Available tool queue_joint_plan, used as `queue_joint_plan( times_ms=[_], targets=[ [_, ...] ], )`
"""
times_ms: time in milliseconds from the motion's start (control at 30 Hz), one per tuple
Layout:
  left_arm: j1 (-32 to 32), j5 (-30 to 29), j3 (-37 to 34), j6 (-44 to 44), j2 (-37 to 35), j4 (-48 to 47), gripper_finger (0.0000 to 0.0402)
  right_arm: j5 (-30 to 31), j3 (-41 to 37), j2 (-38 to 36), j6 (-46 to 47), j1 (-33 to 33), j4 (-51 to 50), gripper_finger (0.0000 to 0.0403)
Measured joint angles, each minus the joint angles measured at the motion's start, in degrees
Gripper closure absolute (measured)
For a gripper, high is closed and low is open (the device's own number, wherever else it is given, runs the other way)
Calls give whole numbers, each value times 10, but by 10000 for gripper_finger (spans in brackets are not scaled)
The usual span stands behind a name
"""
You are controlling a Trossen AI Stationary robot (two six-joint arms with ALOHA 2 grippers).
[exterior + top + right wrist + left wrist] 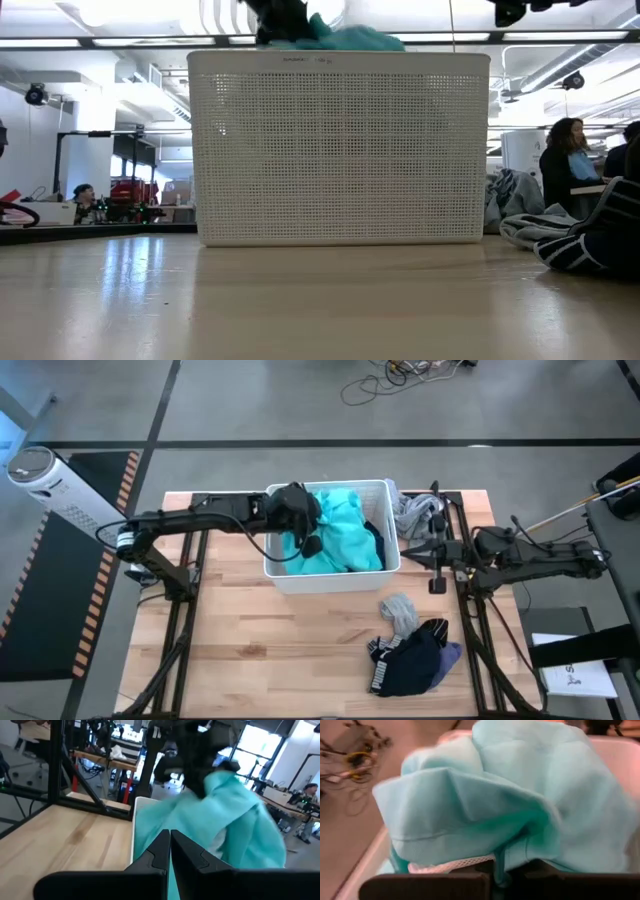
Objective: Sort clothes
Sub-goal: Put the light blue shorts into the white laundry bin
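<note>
The chief risk here is snagging: the left gripper (300, 520) sits over the white bin (290, 578) with its jaws pinching a fold of the teal garment (345, 530), and since that garment is bulky and drapes across other fabric, a lift could drag the dark piece (374, 543) at the bin's 3 o'clock wall out with it, or tip the light bin itself. A thin pinch could also slip, dropping the cloth half over the rim. The bin, at the table's 12 o'clock, holds the teal garment heaped above its rim and that dark piece. Outside it, a grey garment (412, 512) lies at the bin's 2 o'clock, and a navy-black pile (410, 660) with a small grey piece (400, 610) sits at 5 o'clock. The right gripper (437, 568) waits beside the bin at 3 o'clock, jaws pressed together on nothing.
</note>
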Motion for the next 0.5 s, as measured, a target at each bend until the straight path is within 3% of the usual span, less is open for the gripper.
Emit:
queue_joint_plan(
  times_ms=[500],
  targets=[
    [39,21,-207,-8,0,148,401,1,-8,-1,-24,0,0,403]
  ],
)
